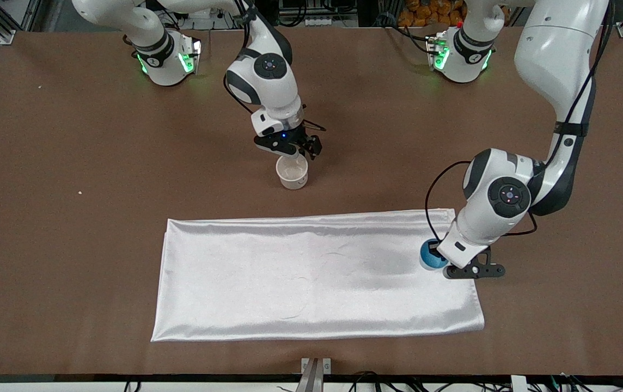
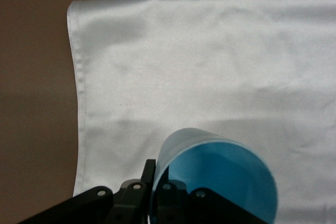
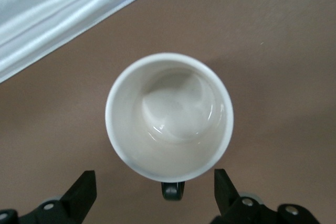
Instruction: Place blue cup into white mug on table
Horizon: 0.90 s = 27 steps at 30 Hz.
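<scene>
Left gripper (image 2: pixel 157 192) clamps blue cup (image 2: pixel 220 182) rim over cloth (image 2: pixel 210 61).

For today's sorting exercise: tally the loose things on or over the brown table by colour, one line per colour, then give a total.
White: 2, the white mug and the white cloth
Blue: 1, the blue cup, over the cloth, in the left gripper
Total: 3

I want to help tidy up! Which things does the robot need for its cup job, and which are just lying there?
Needed:
- small round bright-blue cup, held by the left gripper over the cloth
- white cylindrical mug, standing on the brown table under the open right gripper

Just lying there:
- shiny white cloth
</scene>
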Each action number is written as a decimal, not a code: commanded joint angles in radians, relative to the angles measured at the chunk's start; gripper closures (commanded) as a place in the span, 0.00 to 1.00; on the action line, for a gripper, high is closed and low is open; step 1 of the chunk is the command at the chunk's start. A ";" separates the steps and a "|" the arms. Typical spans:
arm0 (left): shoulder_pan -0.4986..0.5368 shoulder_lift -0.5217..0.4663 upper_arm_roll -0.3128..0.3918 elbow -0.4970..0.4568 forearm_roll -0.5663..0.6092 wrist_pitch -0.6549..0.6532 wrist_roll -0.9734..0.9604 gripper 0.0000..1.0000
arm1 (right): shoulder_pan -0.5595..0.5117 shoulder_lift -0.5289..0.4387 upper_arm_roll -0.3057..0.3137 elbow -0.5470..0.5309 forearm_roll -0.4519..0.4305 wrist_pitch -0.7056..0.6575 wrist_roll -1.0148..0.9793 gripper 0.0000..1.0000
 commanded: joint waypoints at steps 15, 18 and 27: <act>-0.110 -0.086 -0.001 -0.003 0.025 -0.104 -0.116 1.00 | -0.424 -0.063 -0.034 0.126 -0.014 -0.292 -0.586 0.00; -0.153 -0.095 -0.001 -0.003 0.025 -0.116 -0.177 1.00 | -0.513 -0.054 -0.034 0.128 -0.013 -0.292 -0.716 0.00; -0.247 -0.103 -0.004 0.025 0.011 -0.156 -0.321 1.00 | -0.721 0.008 -0.034 0.177 -0.011 -0.292 -1.001 0.00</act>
